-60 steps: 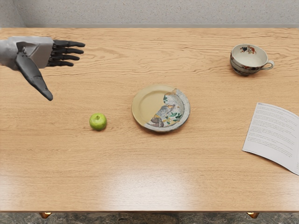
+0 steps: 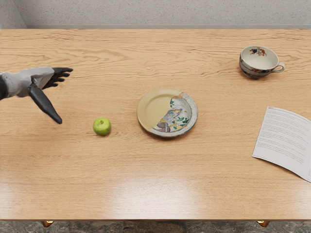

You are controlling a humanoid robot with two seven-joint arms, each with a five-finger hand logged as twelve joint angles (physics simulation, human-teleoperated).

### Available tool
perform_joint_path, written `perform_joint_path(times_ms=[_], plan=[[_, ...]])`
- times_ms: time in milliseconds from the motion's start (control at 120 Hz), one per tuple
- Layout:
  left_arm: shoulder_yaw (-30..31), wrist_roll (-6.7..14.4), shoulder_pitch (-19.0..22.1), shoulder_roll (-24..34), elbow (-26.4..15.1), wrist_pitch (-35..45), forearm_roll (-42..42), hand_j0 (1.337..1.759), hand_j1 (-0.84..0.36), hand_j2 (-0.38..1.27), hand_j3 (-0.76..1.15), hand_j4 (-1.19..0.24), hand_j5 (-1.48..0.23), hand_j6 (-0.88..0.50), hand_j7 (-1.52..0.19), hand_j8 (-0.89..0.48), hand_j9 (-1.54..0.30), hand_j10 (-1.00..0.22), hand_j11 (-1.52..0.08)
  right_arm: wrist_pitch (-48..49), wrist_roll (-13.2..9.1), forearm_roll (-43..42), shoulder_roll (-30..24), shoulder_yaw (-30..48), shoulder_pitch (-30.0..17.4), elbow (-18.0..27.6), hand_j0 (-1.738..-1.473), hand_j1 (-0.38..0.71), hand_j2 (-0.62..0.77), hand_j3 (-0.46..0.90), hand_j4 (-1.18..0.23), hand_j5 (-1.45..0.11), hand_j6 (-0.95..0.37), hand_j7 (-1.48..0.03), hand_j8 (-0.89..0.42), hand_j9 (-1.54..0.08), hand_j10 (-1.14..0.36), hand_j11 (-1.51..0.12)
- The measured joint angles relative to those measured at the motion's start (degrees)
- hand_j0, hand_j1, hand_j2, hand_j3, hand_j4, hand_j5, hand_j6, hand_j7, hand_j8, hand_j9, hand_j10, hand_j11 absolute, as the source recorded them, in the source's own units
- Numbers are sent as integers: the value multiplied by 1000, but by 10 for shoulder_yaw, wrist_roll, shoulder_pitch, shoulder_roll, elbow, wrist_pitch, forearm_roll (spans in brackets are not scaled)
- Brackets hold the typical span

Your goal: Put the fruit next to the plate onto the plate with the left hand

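The left hand (image 2: 43,85) reaches in from the left edge, fingers spread and empty, its thumb pointing down toward the table (image 2: 146,184). Near it, to the lower right, the green apple (image 2: 102,126) sits on the wood, apart from the plate (image 2: 154,108) on its right. A cup (image 2: 258,61) stands far right, and a sheet of paper (image 2: 285,141) lies below it.

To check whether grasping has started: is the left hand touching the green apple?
Apart. The head view shows bare table between the open left hand and the green apple, which lies lower right of it.
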Motion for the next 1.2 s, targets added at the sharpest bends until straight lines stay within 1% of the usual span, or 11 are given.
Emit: perform_joint_path(times_ms=[58, 117, 175, 217, 300, 417, 525, 633, 742, 925, 1200], plan=[[36, 3, -20, -18, -32, 86, 13, 1658, 343, 2, 0, -10, -9, -11, -8, -11, -8, -10, -8, 0, 0, 0, 0, 0, 0, 0, -1658, -349, 0, 0, 0, 0, 0, 0, 0, 0, 0, 0], [66, 5, -23, -28, -63, 164, 20, 1658, 342, 3, 0, -11, -10, -12, -10, -12, -10, -11, -10, 0, 0, 0, 0, 0, 0, 0, -1658, -349, 0, 0, 0, 0, 0, 0, 0, 0, 0, 0], [96, 7, -29, -50, -82, 224, 24, 1658, 338, 4, 0, -14, -14, -16, -14, -16, -14, -14, -14, 0, 0, 0, 0, 0, 0, 0, -1658, -349, 0, 0, 0, 0, 0, 0, 0, 0, 0, 0], [112, 7, -31, -57, -91, 251, 25, 1658, 333, 5, 0, -18, -20, -20, -20, -19, -20, -18, -19, 0, 0, 0, 0, 0, 0, 0, -1658, -349, 0, 0, 0, 0, 0, 0, 0, 0, 0, 0], [145, 8, -40, -99, -100, 284, 26, 1658, 318, 7, 0, -30, -35, -31, -35, -31, -35, -30, -35, 0, 0, 0, 0, 0, 0, 0, -1658, -349, 0, 0, 0, 0, 0, 0, 0, 0, 0, 0], [201, 7, -56, -144, -98, 331, 20, 1658, 289, 12, 0, -53, -67, -54, -67, -54, -66, -53, -66, 0, 0, 0, 0, 0, 0, 0, -1658, -349, 0, 0, 0, 0, 0, 0, 0, 0, 0, 0], [241, 4, -59, -181, -68, 352, 9, 1658, 264, 16, 0, -73, -93, -74, -93, -74, -93, -73, -93, 0, 0, 0, 0, 0, 0, 0, -1658, -349, 0, 0, 0, 0, 0, 0, 0, 0, 0, 0], [260, 2, -60, -203, -41, 359, 5, 1658, 233, 21, 0, -98, -127, -99, -127, -99, -127, -99, -127, 0, 0, 0, 0, 0, 0, 0, -1658, -349, 0, 0, 0, 0, 0, 0, 0, 0, 0, 0], [277, 2, -80, -230, -22, 361, 5, 1658, 172, 31, 0, -149, -193, -150, -193, -150, -193, -149, -193, 0, 0, 0, 0, 0, 0, 0, -1658, -349, 0, 0, 0, 0, 0, 0, 0, 0, 0, 0], [294, 3, -84, -242, -5, 363, 4, 1658, 44, 53, 0, -256, -332, -257, -332, -257, -332, -256, -332, 0, 0, 0, 0, 0, 0, 0, -1658, -349, 0, 0, 0, 0, 0, 0, 0, 0, 0, 0], [306, 6, -95, -242, -2, 363, 8, 1658, -95, 97, 0, -383, -501, -383, -501, -383, -501, -383, -501, 0, 0, 0, 0, 0, 0, 0, -1658, -349, 0, 0, 0, 0, 0, 0, 0, 0, 0, 0]])
